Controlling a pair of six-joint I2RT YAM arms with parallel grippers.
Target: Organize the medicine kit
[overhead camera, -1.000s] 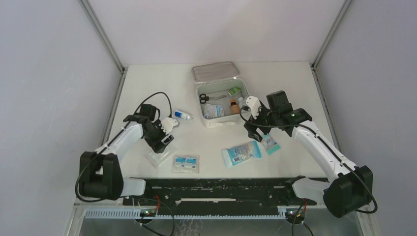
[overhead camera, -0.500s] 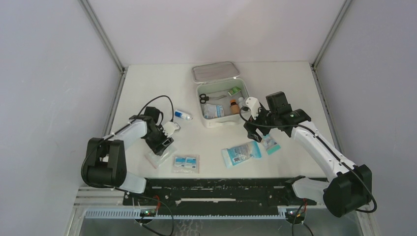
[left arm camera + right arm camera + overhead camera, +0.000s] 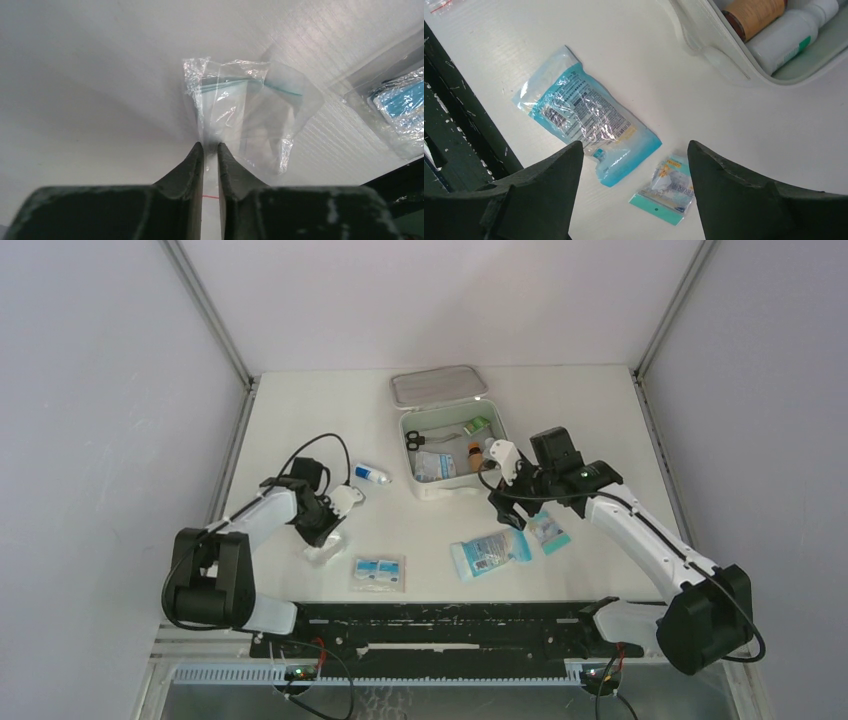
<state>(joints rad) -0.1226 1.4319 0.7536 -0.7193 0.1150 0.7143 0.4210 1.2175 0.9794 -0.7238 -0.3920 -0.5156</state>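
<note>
The left gripper (image 3: 210, 145) has its jaws drawn to a narrow slit, pinching the near edge of a crumpled clear plastic zip bag (image 3: 250, 110) with a teal seal strip. The rest of the bag spreads out ahead of the fingertips and to their right on the white table (image 3: 90, 75). Further right of these jaws lies a clear wrapper holding two blue sachets (image 3: 397, 102).

In the overhead view the left gripper (image 3: 325, 533) sits low over the same bag (image 3: 322, 552). The wrapped sachets (image 3: 378, 572) are just beyond it toward the table's middle, and a small white bottle with a blue cap (image 3: 372, 475) lies apart on the far side.

The right gripper (image 3: 634, 150) hangs above the table with its jaws spread wide and nothing between them. Under and ahead of its left finger lies a large light-blue printed pouch (image 3: 584, 120). A small teal-edged sachet (image 3: 669, 187) lies between the two fingertips, nearer the right one.

The medicine kit (image 3: 719, 57), a white rigid box with rounded corners, is ahead of these jaws and to their right. A brown bottle (image 3: 754, 12) and a white bottle (image 3: 794, 30) lie inside its near corner.

From above, the kit (image 3: 452, 487) rests at the table's far middle with its lid (image 3: 438, 386) folded back. The right gripper (image 3: 505, 510) is just beside its near right corner. Black scissors (image 3: 414, 439) and a small green box (image 3: 477, 425) also lie inside it.
</note>
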